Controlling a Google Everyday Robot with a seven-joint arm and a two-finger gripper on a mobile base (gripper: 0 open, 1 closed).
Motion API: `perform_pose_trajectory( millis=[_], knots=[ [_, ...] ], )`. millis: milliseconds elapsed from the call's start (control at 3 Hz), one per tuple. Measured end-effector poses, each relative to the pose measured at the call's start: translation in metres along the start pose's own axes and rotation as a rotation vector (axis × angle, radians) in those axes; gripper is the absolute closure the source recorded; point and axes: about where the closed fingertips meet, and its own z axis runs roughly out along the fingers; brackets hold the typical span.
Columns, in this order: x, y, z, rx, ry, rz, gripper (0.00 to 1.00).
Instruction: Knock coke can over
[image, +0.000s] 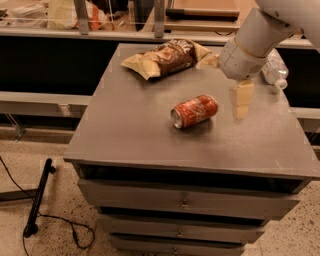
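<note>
One can lies on its side at the middle of the bench; the tool hangs just right of it, apart, holding nothing; its fingers are spread wide.

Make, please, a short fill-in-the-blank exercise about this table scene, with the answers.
1. The coke can lies on its ____ on the table.
2. The gripper hangs to the ____ of the can in the picture, apart from it.
3. The bag at the table's far edge holds ____.
Answers: side; right; chips.
</note>
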Motion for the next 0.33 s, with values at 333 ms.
perform_pose_trajectory(
  millis=[333],
  knots=[
    [0.0001, 0.0008, 0.0015, -0.003, 0.001, 0.0, 0.0]
  ],
)
